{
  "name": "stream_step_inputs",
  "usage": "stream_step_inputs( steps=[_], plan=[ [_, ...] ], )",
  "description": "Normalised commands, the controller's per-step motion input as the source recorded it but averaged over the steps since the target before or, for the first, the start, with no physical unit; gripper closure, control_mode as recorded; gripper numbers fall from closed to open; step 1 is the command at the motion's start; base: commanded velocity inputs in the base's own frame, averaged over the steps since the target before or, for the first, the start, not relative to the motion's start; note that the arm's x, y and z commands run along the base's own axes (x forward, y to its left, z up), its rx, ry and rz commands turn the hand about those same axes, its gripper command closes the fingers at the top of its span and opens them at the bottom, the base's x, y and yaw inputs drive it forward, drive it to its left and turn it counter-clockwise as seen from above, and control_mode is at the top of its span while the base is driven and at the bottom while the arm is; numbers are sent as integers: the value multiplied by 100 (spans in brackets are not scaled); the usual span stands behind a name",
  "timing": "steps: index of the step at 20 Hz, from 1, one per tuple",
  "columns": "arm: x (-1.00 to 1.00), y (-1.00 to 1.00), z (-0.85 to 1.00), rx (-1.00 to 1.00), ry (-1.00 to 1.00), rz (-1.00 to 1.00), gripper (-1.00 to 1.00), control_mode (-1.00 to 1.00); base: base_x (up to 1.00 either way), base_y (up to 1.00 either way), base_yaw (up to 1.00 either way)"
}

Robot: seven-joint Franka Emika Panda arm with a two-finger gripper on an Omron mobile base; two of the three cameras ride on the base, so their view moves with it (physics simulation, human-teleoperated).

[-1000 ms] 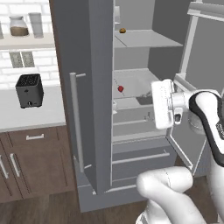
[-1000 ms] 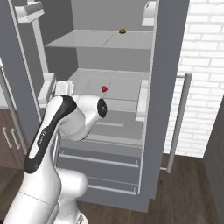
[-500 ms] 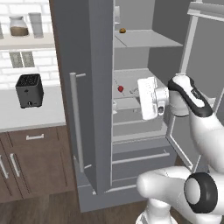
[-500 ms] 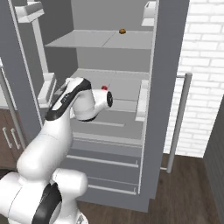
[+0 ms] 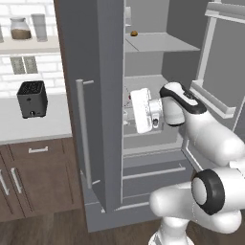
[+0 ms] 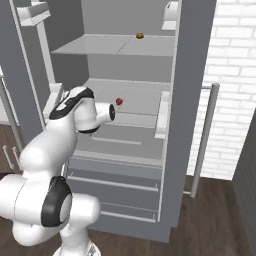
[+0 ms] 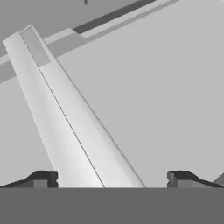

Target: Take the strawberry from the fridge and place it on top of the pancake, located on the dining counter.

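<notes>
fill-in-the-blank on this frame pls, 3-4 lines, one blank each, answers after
1. The strawberry lies on a shelf inside the ____.
2. The gripper has its jaws ____, with nothing between them.
3. The small brown lump sits on the shelf ____ the strawberry's.
4. The black toaster stands on the counter to the ____ of the fridge in the left base view.

Answers: fridge; open; above; left

You have the fridge [image 5: 110,72] standing open, and everything places off it. The strawberry [image 6: 119,101] sits on its middle shelf, toward the left half in the right base view. A small round lump [image 6: 140,35] rests on the shelf above, further right. The gripper [image 7: 112,177] is in front of the fridge, facing the inner side of the open left door. The toaster [image 5: 32,98] stands on the counter [image 5: 28,127] left of the fridge.
</notes>
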Motion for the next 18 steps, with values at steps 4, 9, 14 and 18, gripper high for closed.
stream_step_inputs(
  steps=[4,9,14,18],
  plan=[
    [0,58,0,0,-8,0,-100,-100,0,0,0],
    [-6,48,0,0,-7,0,-100,-100,0,0,0],
    [-23,38,-1,0,-1,0,-100,-100,0,0,0],
    [-20,32,-4,0,0,0,-100,-100,0,0,0]
  ],
)
